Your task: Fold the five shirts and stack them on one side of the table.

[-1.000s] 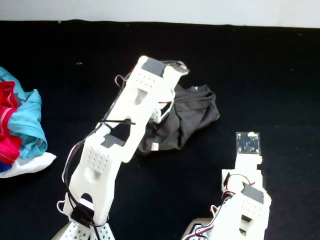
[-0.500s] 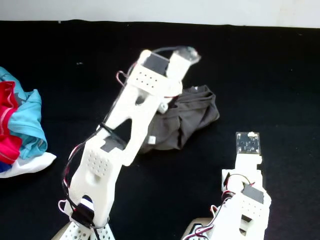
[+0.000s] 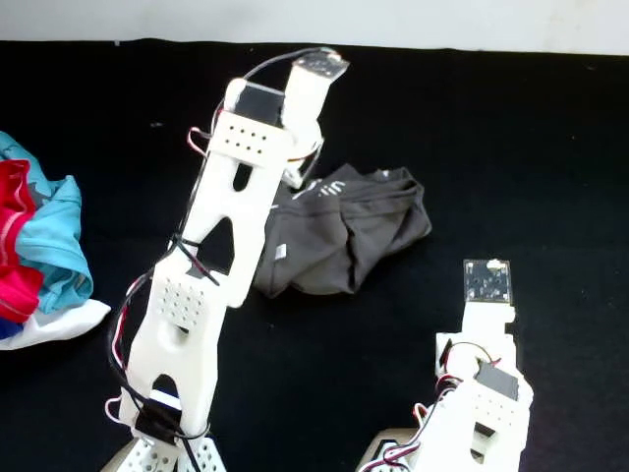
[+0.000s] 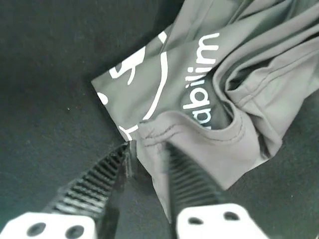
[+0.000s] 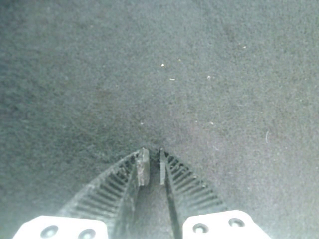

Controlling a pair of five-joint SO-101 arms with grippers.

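Note:
A dark grey shirt [image 3: 349, 231] with white print lies crumpled in the middle of the black table [image 3: 531, 147]. In the left wrist view the grey shirt [image 4: 209, 99] lies in folds below my left gripper [image 4: 148, 149], which hangs open just above its hemmed edge. The left arm [image 3: 241, 187] stretches over the shirt's left side. My right gripper [image 5: 151, 160] is shut on nothing, low over bare black cloth. The right arm [image 3: 482, 393] is folded back at the front right.
A heap of several other shirts [image 3: 39, 246], in turquoise, red and white, sits at the table's left edge. A pale wall [image 3: 393, 20] runs behind the far edge. Bare black tabletop lies right of the grey shirt and along the front.
The left arm has lifted and swung forward and to the left over the grey shirt. The shirt's left part now lies spread further left. The right arm has not moved.

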